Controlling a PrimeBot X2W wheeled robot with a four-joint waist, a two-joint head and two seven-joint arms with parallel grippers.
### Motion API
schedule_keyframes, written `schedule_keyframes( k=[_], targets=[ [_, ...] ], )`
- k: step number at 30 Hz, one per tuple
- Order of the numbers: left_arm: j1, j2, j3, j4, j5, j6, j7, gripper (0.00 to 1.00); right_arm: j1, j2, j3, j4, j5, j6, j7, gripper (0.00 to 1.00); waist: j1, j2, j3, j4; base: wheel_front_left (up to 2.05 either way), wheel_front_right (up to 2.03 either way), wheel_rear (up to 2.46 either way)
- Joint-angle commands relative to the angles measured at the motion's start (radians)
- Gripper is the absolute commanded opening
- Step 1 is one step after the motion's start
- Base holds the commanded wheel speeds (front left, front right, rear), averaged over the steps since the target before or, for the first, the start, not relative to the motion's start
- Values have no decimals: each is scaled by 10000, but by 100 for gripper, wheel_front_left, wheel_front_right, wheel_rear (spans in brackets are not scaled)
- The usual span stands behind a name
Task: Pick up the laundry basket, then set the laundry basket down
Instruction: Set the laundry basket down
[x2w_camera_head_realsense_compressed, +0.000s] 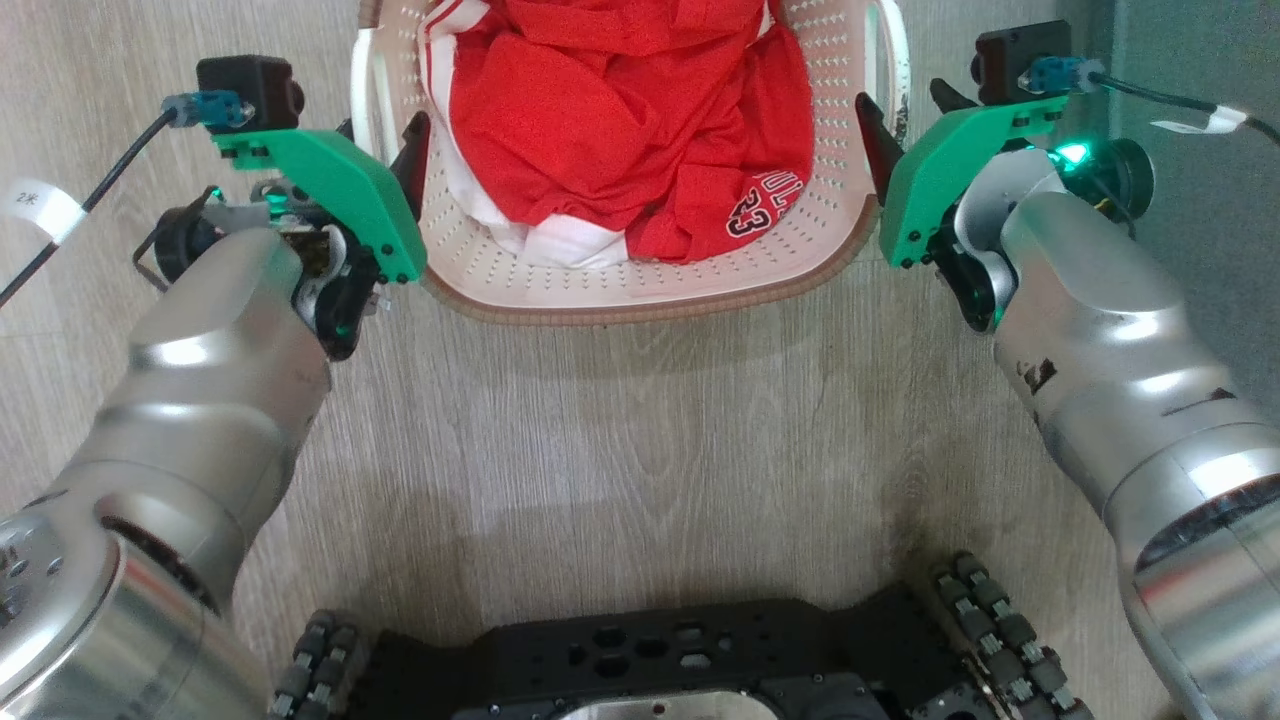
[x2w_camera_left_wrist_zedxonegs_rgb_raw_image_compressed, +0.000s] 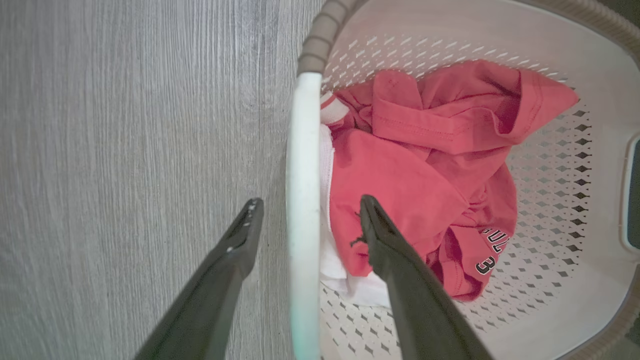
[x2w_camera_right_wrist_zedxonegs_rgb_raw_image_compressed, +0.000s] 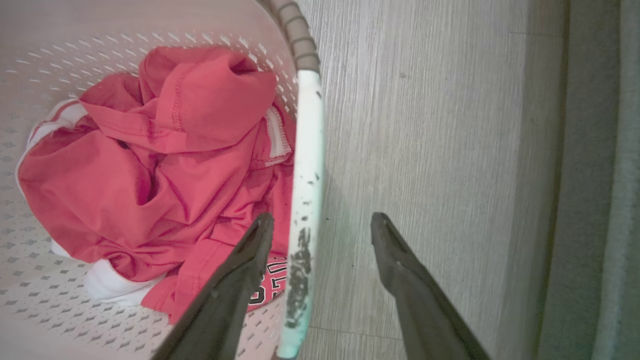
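Sitting on the wooden floor (x2w_camera_head_realsense_compressed: 640, 450) just beyond the robot's base (x2w_camera_head_realsense_compressed: 660, 650), the laundry basket (x2w_camera_head_realsense_compressed: 650, 290) is seen with a crumpled red shirt (x2w_camera_head_realsense_compressed: 620, 110), trimmed in white, piled inside. The left hand (x2w_camera_left_wrist_zedxonegs_rgb_raw_image_compressed: 311, 201) is shown open, its fingers (x2w_camera_left_wrist_zedxonegs_rgb_raw_image_compressed: 235, 250) spread astride the white left handle (x2w_camera_left_wrist_zedxonegs_rgb_raw_image_compressed: 302, 175) without touching it. The right hand (x2w_camera_right_wrist_zedxonegs_rgb_raw_image_compressed: 322, 216) is likewise open, with one finger placed inside the basket and one outside the scuffed right handle (x2w_camera_right_wrist_zedxonegs_rgb_raw_image_compressed: 307, 150).
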Motion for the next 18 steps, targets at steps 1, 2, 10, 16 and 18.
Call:
schedule_keyframes(
  k=[1,2,10,16,18],
  targets=[
    [71,315,61,-64,-57,9,-1,100,657,120,177,-160,85,-59,43,100,0,0,-19,-1,0,0,0],
    [65,318,49,-86,-66,9,-17,100,668,120,216,-193,124,-59,35,100,0,0,-31,-3,0,0,0],
    [86,364,28,109,216,30,-852,100,694,-119,121,-112,107,-59,-948,100,0,0,-686,95,0,0,0],
    [-69,817,1396,-959,1536,759,-941,100,1075,-881,-1199,-1715,-899,-59,-1105,100,0,0,-1360,283,0,0,0],
    [301,1014,2295,-1849,2404,1166,-943,100,1618,-1060,-2082,-2760,-1632,-59,-1107,100,0,0,-1596,358,0,0,0]
  ],
)
